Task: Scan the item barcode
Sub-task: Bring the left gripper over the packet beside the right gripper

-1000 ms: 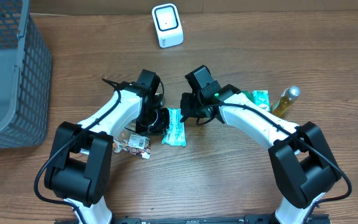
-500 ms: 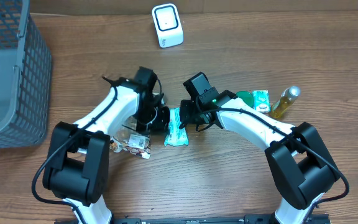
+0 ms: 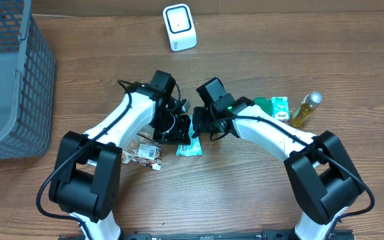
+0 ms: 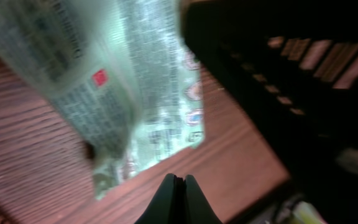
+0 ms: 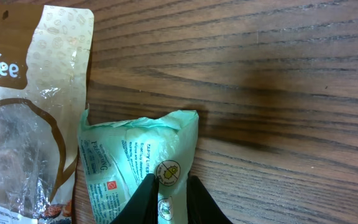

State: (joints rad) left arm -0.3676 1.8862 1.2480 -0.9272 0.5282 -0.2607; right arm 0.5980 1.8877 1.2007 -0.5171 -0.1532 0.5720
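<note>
The item is a pale green printed packet (image 3: 189, 148), (image 5: 135, 149) lying in the middle of the table. My right gripper (image 3: 196, 125), (image 5: 169, 180) is shut on its upper edge, one finger on each side of a fold. No barcode shows on it in any view. My left gripper (image 3: 177, 129), (image 4: 178, 180) is shut and holds nothing; it hovers just left of the packet (image 4: 129, 81), which is blurred there. The right arm (image 4: 291, 74) fills that view's right side. The white scanner (image 3: 179, 27) stands at the back.
A grey mesh basket (image 3: 19, 80) occupies the left edge. A brown snack pouch (image 5: 23, 124), (image 3: 145, 155) lies just left of the packet. Green packets (image 3: 275, 105) and a yellow bottle (image 3: 307, 109) sit at the right.
My left gripper has swung right, up against the right gripper over the packet. The right gripper has shifted a little left and down, and the packet's top end is now covered.
</note>
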